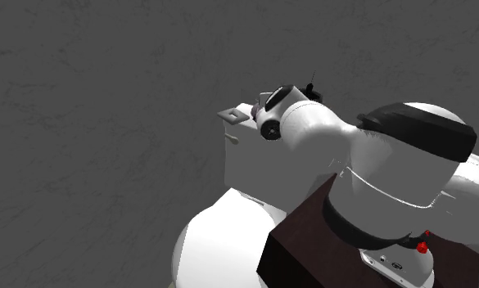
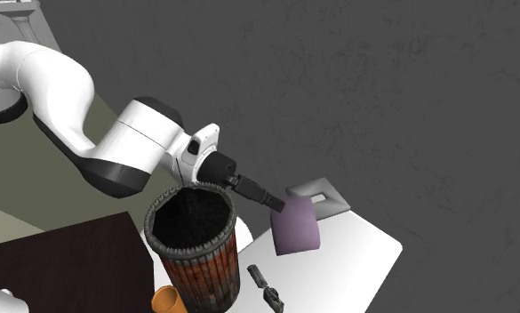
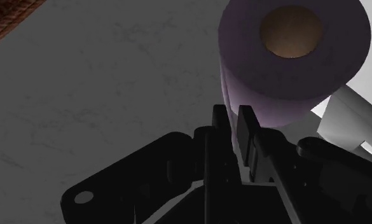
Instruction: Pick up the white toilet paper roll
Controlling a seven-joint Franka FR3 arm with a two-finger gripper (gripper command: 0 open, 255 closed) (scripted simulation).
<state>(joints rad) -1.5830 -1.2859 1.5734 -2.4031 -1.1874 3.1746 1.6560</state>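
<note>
Shoulder view: the white arm (image 1: 311, 131) reaches from the dark stand (image 1: 311, 241) over a white toilet cistern (image 1: 254, 168). A sliver of the toilet paper roll (image 1: 255, 110), drawn lilac and not white, shows at the cistern's top beside the wrist. Second exterior view: the tool (image 2: 277, 206) meets the roll (image 2: 295, 229) at its upper corner on the arm's side. The roll lies over the far edge of the white cistern lid (image 2: 364, 253), just beside a woven wastebasket (image 2: 196, 262). The roll's long axis, the line of its core, runs roughly up and down this view. It is tipped, with the upper end leaning away from the camera, so no end face appears here. Whether the lower end rests on the lid or hangs clear cannot be told. Wrist view: the fingers (image 3: 220, 124) stand close together with a narrow slit between them, their tips against the curved side of the roll (image 3: 267, 95). The brown cardboard core (image 3: 291, 28) opens toward the camera, so the axis runs nearly along the tool's line of approach. Judged progress: the reach is complete, and the tool appears closed narrowly on the roll's edge, not spanning it. Such a pinch may be insecure. A clear lift off the lid is not yet evident and remains to be done.
</note>
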